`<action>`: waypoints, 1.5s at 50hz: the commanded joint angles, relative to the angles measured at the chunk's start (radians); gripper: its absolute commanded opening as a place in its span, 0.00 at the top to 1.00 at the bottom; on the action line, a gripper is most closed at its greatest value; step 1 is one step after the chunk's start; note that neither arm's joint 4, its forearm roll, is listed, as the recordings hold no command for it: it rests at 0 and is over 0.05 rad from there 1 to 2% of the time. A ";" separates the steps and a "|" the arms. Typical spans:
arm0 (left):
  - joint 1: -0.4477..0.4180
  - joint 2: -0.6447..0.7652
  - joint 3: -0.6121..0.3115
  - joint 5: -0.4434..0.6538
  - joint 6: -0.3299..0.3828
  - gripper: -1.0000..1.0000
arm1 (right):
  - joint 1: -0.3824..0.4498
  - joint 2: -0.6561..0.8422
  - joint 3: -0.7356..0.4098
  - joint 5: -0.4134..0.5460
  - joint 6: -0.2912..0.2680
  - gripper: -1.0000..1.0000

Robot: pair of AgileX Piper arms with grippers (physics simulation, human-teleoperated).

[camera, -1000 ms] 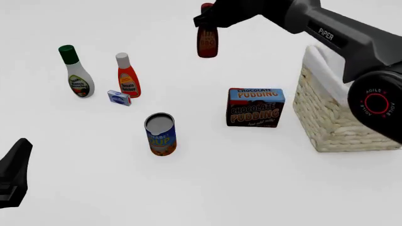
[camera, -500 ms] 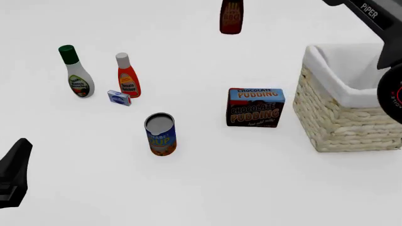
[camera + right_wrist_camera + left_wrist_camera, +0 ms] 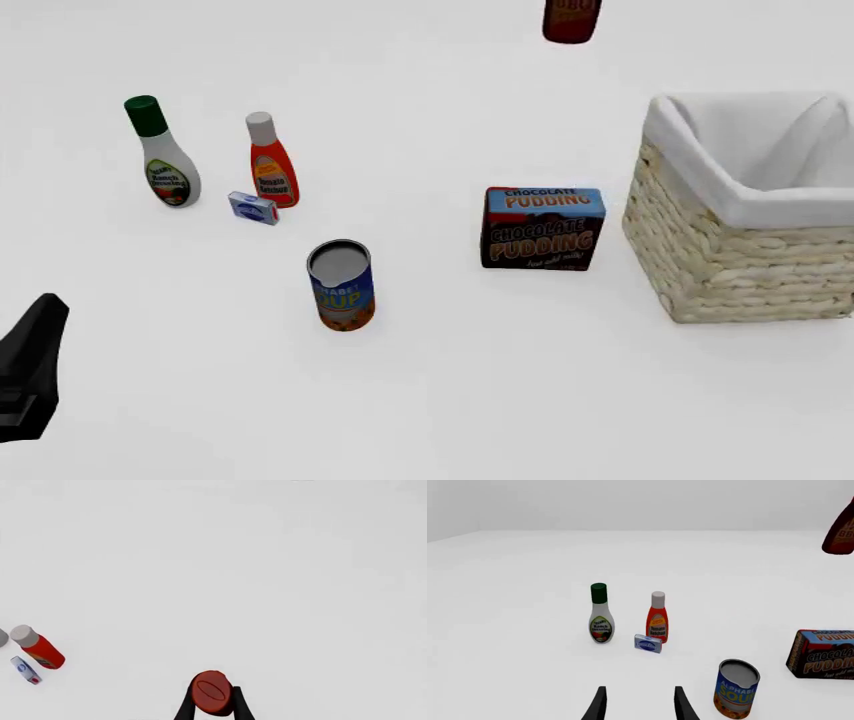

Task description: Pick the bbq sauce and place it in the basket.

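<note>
Carrying the load well means bringing it fully over the basket (image 3: 747, 205), whose white-lined opening sits at the right of the table (image 3: 441, 400), before lowering. The bbq sauce (image 3: 571, 20) hangs high, short of the rim and left of it. The right gripper (image 3: 212, 705) clamps its red cap; the left gripper (image 3: 638, 705) idles, fingers apart.

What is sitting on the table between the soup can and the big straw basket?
The dark chocolate pudding box stands between the blue soup can and the woven straw basket, shown in the front view.
</note>
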 commanded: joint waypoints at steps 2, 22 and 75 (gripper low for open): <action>0.000 0.000 0.000 0.000 0.000 0.00 | -0.081 -0.100 0.061 0.000 0.008 1.00; 0.000 0.000 0.000 0.000 0.000 0.00 | -0.188 -0.230 0.206 -0.018 0.007 1.00; 0.000 0.000 0.000 0.000 0.000 0.00 | -0.450 -0.494 0.725 -0.207 0.064 1.00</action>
